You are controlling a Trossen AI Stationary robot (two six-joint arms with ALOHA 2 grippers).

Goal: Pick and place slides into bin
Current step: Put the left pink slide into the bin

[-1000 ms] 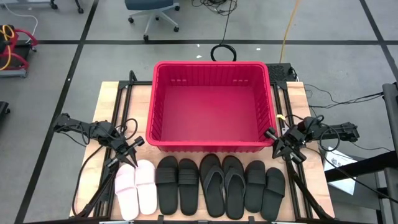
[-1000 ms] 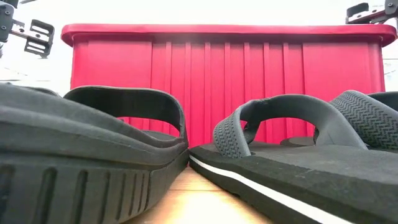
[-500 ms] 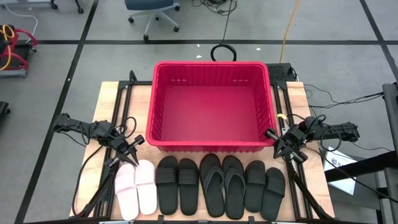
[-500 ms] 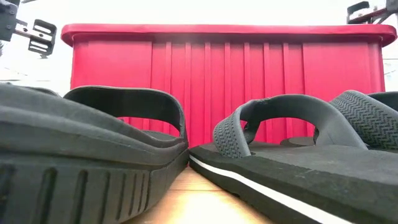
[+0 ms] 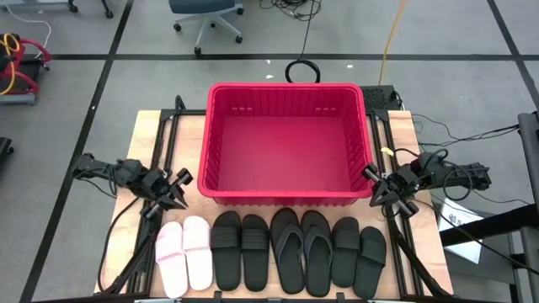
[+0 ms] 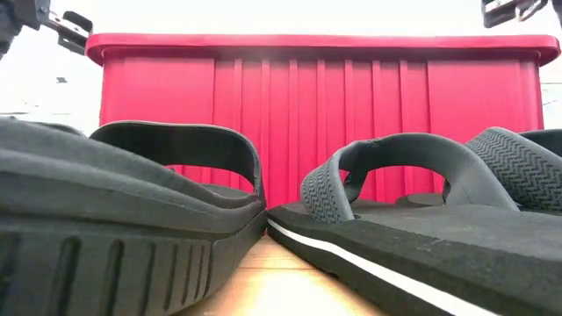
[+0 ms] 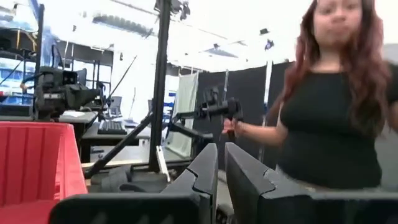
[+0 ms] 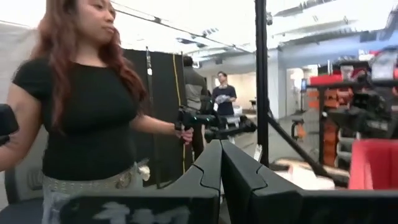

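Observation:
The red bin (image 5: 286, 195) stands at the table's middle, toward the far edge. Along the near edge the slides lie side by side on their soles: a white pair (image 5: 184, 257), a black wide-strap pair (image 5: 240, 251), a black thong pair (image 5: 301, 251) and another black pair (image 5: 358, 255). My left gripper (image 5: 175, 192) hovers left of the bin's near left corner, above and beyond the white pair, with only a thin slit between its fingers (image 7: 205, 174) and nothing in it. My right gripper (image 5: 381, 188) hovers off the bin's near right corner, shut and empty (image 8: 221, 165).
The bin's tall ribbed near wall (image 6: 316, 132) rises right behind the slides. Bare wooden table (image 5: 147, 143) shows left and right of the bin. A person (image 7: 339, 106) stands off the table's near side, holding control handles. An office chair (image 5: 206, 13) and cables lie on the floor behind.
Both grippers have risen a little above the table beside the bin's near corners. The left gripper has also tipped its fingers upward. Neither has opened or shut. The slides and the bin have kept still.

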